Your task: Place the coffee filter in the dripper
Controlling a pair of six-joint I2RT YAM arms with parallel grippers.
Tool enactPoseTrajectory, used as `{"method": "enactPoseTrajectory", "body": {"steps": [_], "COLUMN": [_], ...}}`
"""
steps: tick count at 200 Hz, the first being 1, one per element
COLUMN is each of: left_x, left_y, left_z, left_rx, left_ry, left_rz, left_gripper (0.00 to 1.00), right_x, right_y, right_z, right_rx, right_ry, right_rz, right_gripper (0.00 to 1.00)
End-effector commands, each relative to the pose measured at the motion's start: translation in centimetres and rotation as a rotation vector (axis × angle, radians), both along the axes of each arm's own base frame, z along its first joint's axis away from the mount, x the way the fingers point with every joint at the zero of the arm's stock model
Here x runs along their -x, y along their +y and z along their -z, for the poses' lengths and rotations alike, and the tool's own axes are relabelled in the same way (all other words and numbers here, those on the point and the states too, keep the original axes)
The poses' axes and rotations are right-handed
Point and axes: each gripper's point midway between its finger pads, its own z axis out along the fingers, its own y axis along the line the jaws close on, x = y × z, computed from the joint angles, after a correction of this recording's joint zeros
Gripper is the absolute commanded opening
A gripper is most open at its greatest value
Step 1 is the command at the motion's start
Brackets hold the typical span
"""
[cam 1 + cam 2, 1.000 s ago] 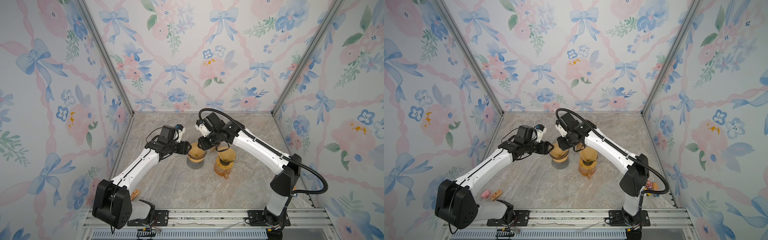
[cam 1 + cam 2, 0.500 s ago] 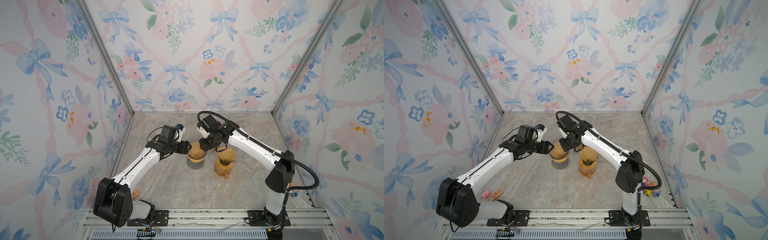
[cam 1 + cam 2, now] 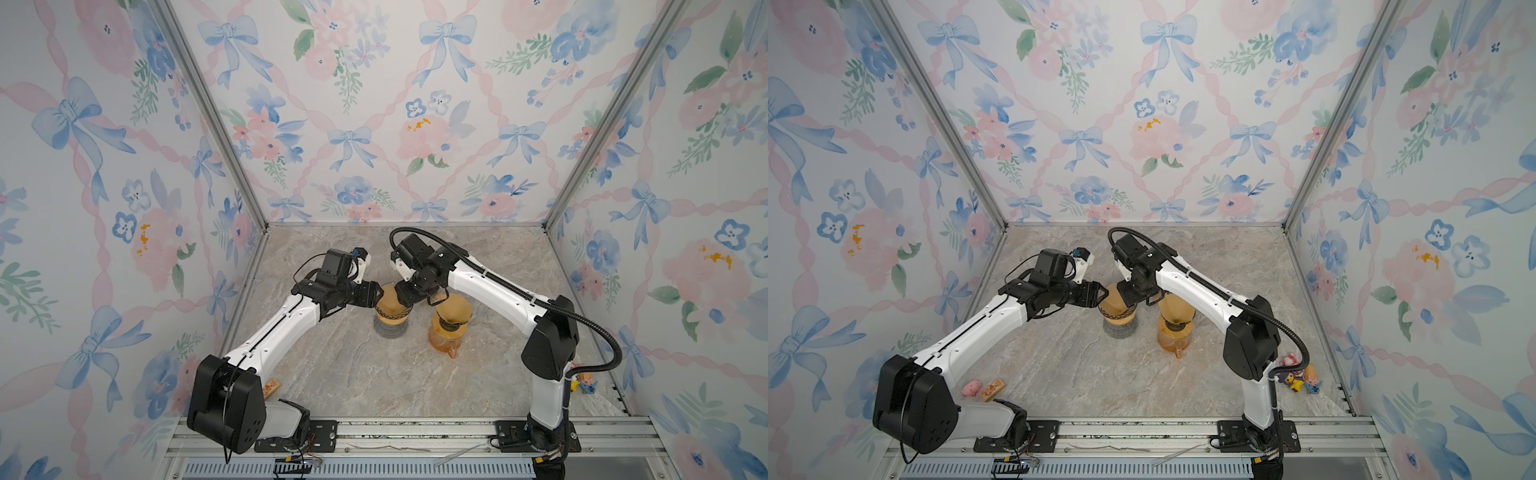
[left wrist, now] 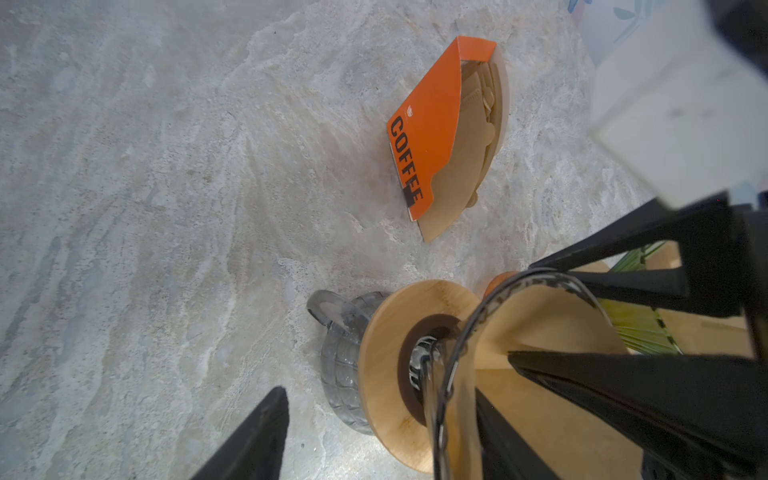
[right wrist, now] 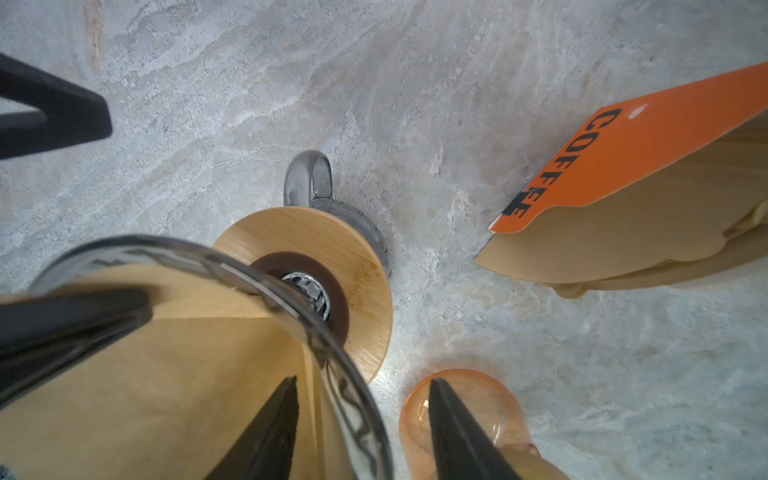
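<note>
The clear glass dripper (image 3: 390, 309) (image 3: 1118, 311) stands on a wooden disc (image 4: 382, 357) over a grey mug (image 5: 309, 178) mid-table. The brown paper coffee filter (image 4: 544, 324) (image 5: 166, 374) sits inside it as an opened cone. My left gripper (image 3: 376, 293) (image 4: 380, 390) is open at the dripper's left rim, one finger inside on the paper and one outside. At the right rim my right gripper (image 3: 405, 301) (image 5: 362, 379) is also open. It straddles the glass rim with a gap on each side, one finger over the filter and the other outside.
An amber carafe (image 3: 451, 328) (image 3: 1175, 332) with its own dripper stands just right of the mug. An orange COFFEE box of filters (image 4: 432, 137) (image 5: 631, 145) lies behind. Small toys (image 3: 1300, 376) sit front right. A pink piece and a wooden block (image 3: 984, 388) lie front left.
The right gripper's jaws have widened at the dripper's rim and its wrist has shifted slightly. The left arm has hardly moved.
</note>
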Motion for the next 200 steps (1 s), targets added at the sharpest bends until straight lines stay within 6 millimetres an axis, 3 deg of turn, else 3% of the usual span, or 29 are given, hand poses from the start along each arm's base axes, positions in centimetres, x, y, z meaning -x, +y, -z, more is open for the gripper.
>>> {"method": "enactPoseTrajectory", "body": {"steps": [1, 39, 74, 100, 200], "left_x": [-0.1, -0.3, -0.1, 0.4, -1.3], "left_y": [-1.1, -1.3, -0.7, -1.5, -0.5], "left_z": [-1.4, -1.4, -1.7, -2.0, 0.0], "left_rx": [0.013, 0.001, -0.013, 0.026, -0.057], "left_ry": [-0.042, -0.055, -0.072, -0.075, -0.027], "left_rz": [0.071, 0.091, 0.067, 0.107, 0.034], "left_gripper": [0.69, 0.72, 0.73, 0.74, 0.73], "right_x": [-0.8, -1.4, -1.6, -1.4, -0.8], "right_y": [-0.1, -0.4, -0.9, -1.0, -0.3], "right_z": [0.7, 0.0, -2.3, -3.8, -0.7], "right_rx": [-0.002, -0.031, -0.055, -0.090, -0.070], "right_ry": [0.014, 0.002, -0.079, -0.110, -0.009], "right_rz": [0.012, 0.040, 0.053, 0.043, 0.005], "right_gripper": [0.51, 0.46, 0.48, 0.48, 0.48]}}
